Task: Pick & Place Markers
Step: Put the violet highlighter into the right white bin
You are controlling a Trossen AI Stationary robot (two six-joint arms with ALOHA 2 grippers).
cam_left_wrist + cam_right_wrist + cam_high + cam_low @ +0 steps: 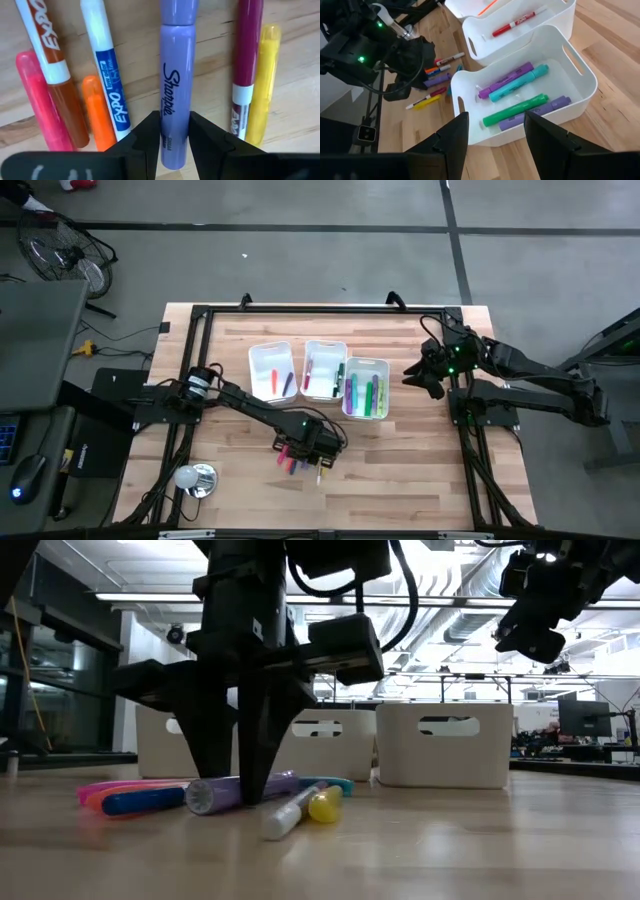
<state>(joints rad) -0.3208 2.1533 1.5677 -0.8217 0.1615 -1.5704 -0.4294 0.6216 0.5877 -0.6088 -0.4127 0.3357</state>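
The purple marker (176, 75) lies flat on the table (400, 470), in a loose cluster of markers at the near middle of the table, just in front of the three white bins (318, 372). The left pincer (174, 131) stands directly over it, with one finger (145, 135) on each side of the barrel. The marker's long axis runs straight out ahead of the pincer, in line with the wrist and across the line of closing, so the fingers meet it square on its narrow width. In the left wrist view they stand either side of the barrel, near its rear end rather than its middle. I judge the pincer not yet clamped on the purple marker, but still part open around it. The low view shows the fingertips down at table level among the markers.

Neighbours lie close and roughly parallel: a blue-labelled white marker (107, 75) and an orange one (97, 112) on one side, a maroon one (247, 65) and a yellow one (262, 85) on the other. None sits between the fingers.

The right pincer (495, 130) waits well apart, raised at the far right of the table beside the rightmost bin (530, 95), its fingers spread with nothing between them. The left arm is plainly the nearer. A grip so far back may let the marker droop when lifted.
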